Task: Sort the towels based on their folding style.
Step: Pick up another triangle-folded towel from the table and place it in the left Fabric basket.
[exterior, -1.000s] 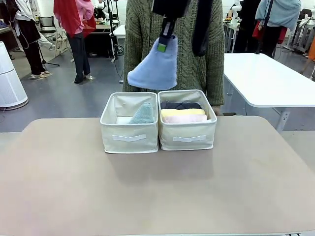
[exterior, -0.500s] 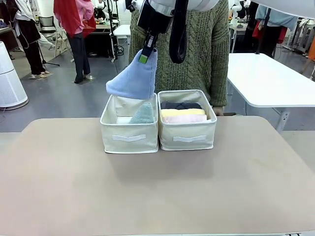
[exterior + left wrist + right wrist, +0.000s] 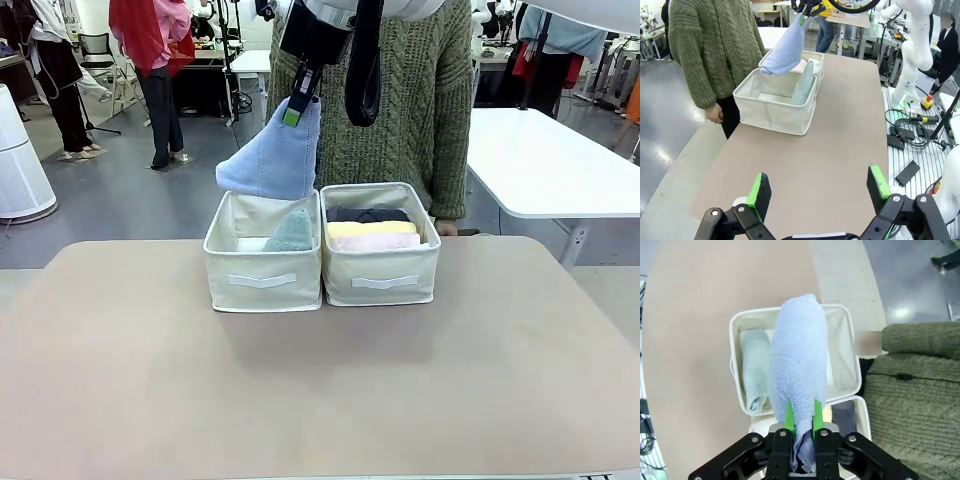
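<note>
- A lavender-blue cone-shaped terry towel [image 3: 272,157] hangs by its narrow tip in the air, its wide end drooping over the back edge of the left beige fabric bin [image 3: 262,262].
- The right gripper [image 3: 292,113], black with green pads, pinches that tip, its fingers drawn narrow on the cloth; in the right wrist view the towel [image 3: 798,360] runs straight out from between the two green pads [image 3: 789,417].
- Inside the left bin a pale teal cone-shaped towel [image 3: 291,232] leans against the wall shared with the neighbouring bin.
- The right beige fabric bin [image 3: 381,256], touching the left one, holds rolled towels laid side by side: a dark grey roll [image 3: 368,214] at the back, a yellow roll [image 3: 372,229] in the middle, a pink roll [image 3: 376,242] at the front.
- The left gripper [image 3: 819,192] hovers well apart from the bins over the tan tabletop [image 3: 320,390], fingers spread wide and holding nothing.
- A person in an olive cable-knit sweater [image 3: 400,110] stands at the far side, just behind the bins, one hand [image 3: 715,113] hanging by the table edge.
</note>
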